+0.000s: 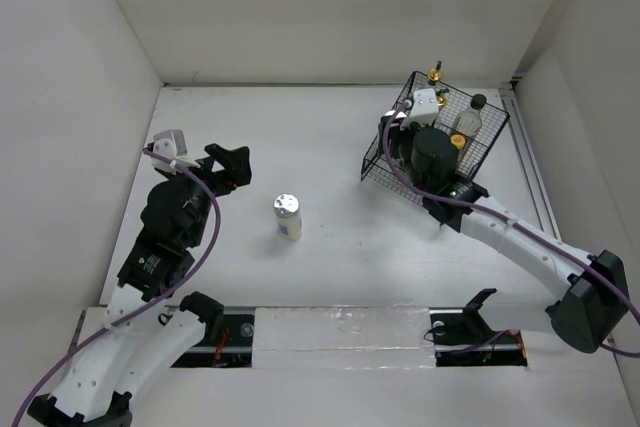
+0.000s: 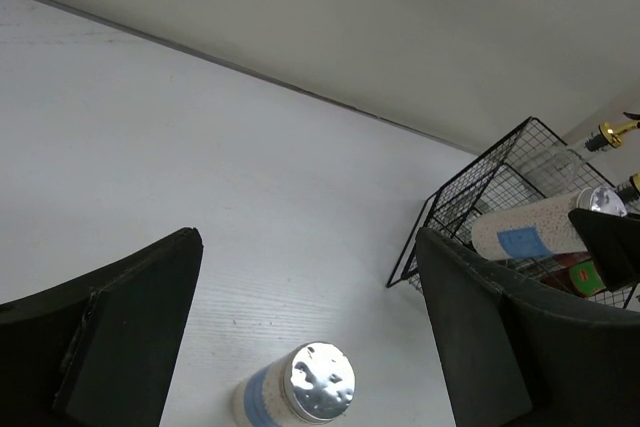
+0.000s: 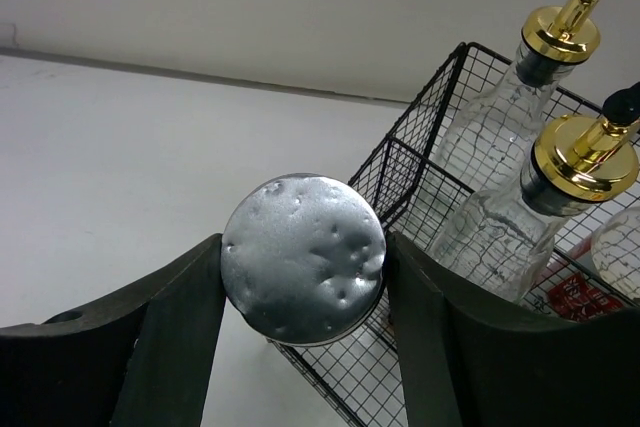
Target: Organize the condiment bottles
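Bright even light, soft shadows, sharp

The bench [image 1: 330, 137] is a plain white surface with a faint wood-like grain in the left wrist view. One silver-lidded jar [image 1: 287, 217] stands upright on it, a little left of the middle, its crinkled foil-like lid facing up and a blue patch on its pale label. Well apart from it, at the far right corner, the black wire basket [image 1: 495, 137] rests on the bench, turned at an angle to the bench's edges. It seems to sit flat, though its near side is hidden. A glossy pale strip [image 1: 340, 325] runs along the near edge.
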`<action>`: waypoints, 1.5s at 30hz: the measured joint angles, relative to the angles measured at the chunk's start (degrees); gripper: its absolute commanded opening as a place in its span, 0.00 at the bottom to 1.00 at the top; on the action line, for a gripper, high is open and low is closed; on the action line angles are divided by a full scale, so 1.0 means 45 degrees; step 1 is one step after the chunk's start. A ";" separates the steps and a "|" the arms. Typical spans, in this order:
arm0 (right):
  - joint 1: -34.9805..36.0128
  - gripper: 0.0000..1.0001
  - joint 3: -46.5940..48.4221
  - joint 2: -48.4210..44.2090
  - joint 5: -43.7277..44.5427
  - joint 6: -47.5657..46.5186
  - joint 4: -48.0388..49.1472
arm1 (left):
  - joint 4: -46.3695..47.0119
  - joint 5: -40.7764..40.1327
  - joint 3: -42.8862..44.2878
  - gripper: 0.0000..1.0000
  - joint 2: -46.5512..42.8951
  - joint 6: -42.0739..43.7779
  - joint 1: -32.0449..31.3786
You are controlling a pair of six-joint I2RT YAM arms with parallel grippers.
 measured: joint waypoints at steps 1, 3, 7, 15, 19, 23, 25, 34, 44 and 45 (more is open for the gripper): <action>-0.0015 0.37 -0.0024 0.0005 -0.0015 0.0005 0.0053 | 0.0000 0.0000 0.0000 0.84 0.0005 0.0000 0.0000; -0.0083 0.37 -0.0058 0.0010 -0.0097 0.0044 0.0160 | 0.0000 0.0000 0.0000 0.84 0.0010 0.0000 0.0000; -0.0209 0.37 -0.0073 0.0209 -0.0151 0.0199 0.0612 | 0.0005 0.0005 0.0000 0.84 0.0097 0.0000 0.0000; -0.0267 0.36 -0.0850 0.0529 -0.0369 0.0622 0.0277 | 0.0005 0.0005 0.0000 0.84 0.0155 0.0000 0.0000; -0.0277 0.36 -0.1141 0.0525 -0.0369 0.0627 -0.0126 | 0.0005 0.0019 0.0000 0.84 0.0160 0.0000 0.0000; -0.0427 0.36 -0.1141 0.0525 -0.0481 0.0685 -0.0160 | 0.0005 0.0053 0.0000 0.84 0.0160 0.0000 0.0000; -0.0573 0.36 -0.1141 0.0573 -0.0641 0.0816 -0.0160 | 0.0005 0.0058 0.0000 0.84 0.0160 0.0000 0.0000; -0.1511 0.46 -0.1141 0.1719 -0.1753 0.1778 -0.0277 | 0.0005 0.0058 0.0000 0.84 0.0160 0.0000 0.0000; -0.1802 0.82 -0.1088 0.1807 -0.1909 0.2370 -0.0146 | 0.0005 0.0058 0.0000 0.84 0.0160 0.0000 0.0000; -0.1787 0.86 -0.1049 0.1753 -0.1885 0.2346 -0.0165 | 0.0005 0.0058 0.0000 0.84 0.0160 0.0000 0.0000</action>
